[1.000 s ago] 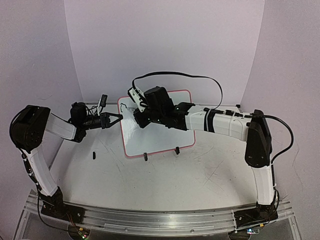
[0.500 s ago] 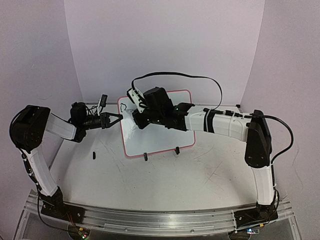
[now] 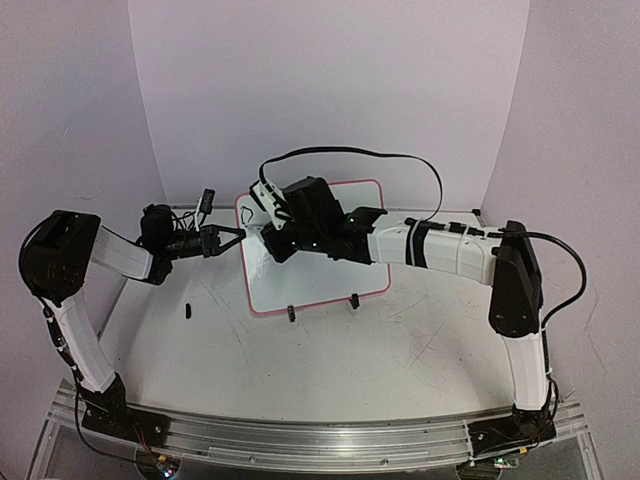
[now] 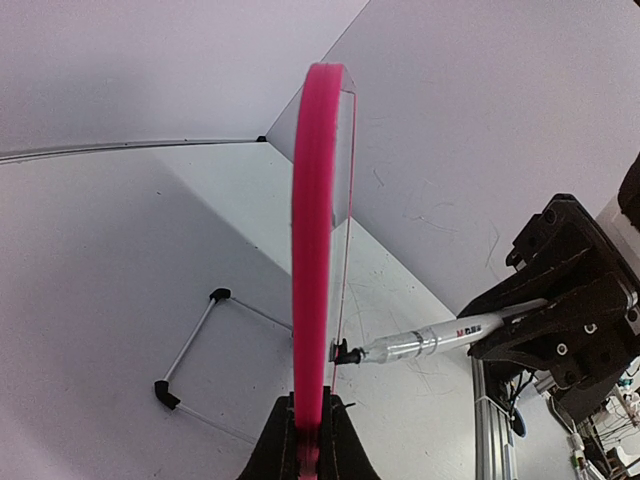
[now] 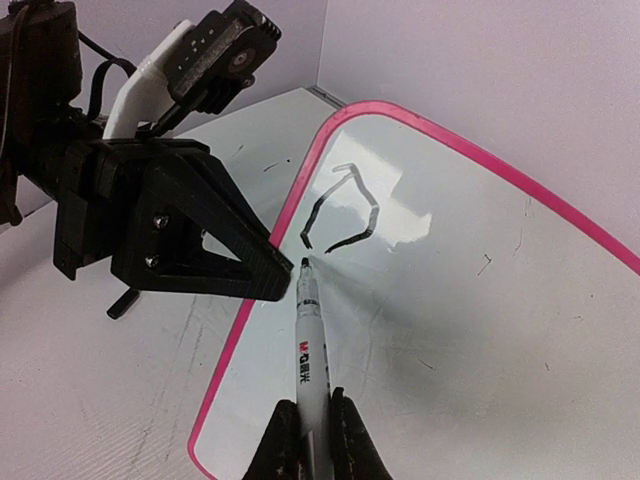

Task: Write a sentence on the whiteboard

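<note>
The whiteboard (image 3: 330, 270) has a pink frame and lies tilted on the table. My left gripper (image 3: 234, 238) is shut on its left frame edge (image 4: 314, 250), its jaws clamped on either side of the frame at the bottom of the left wrist view. My right gripper (image 5: 310, 440) is shut on a white marker (image 5: 308, 345). The marker's black tip touches the board (image 5: 470, 320) just below a few black strokes (image 5: 345, 205) that form an open loop. No readable words of the sentence show. The marker also shows in the left wrist view (image 4: 440, 338).
A small black cap (image 3: 187, 310) lies on the table left of the board. Two black clip feet (image 3: 291, 314) sit on the board's near edge. A thin wire stand with black ends (image 4: 190, 345) lies behind the board. A black cable (image 3: 350, 150) arcs above the right arm.
My right gripper has shifted slightly left and nearer with the marker, near the board's top left corner. The left arm has not moved.
</note>
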Robot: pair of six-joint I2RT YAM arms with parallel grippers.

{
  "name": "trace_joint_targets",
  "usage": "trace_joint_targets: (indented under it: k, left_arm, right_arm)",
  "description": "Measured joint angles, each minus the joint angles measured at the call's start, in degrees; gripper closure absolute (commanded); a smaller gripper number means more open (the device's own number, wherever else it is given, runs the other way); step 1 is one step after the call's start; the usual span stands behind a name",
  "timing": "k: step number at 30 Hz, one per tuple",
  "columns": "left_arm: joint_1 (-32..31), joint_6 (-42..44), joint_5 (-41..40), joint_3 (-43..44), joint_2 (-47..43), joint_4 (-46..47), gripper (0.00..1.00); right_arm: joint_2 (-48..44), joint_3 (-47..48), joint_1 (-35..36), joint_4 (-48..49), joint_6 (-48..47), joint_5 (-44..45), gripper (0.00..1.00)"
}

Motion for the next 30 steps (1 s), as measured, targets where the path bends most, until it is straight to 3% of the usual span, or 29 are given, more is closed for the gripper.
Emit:
trace_joint_targets:
  k: [30]
  left_arm:
    - [0.0, 0.0, 0.07, 0.0, 0.0, 0.0, 1.0]
  right_arm:
    - [-4.07, -2.89, -2.19, 2.07, 0.17, 1.68, 1.0]
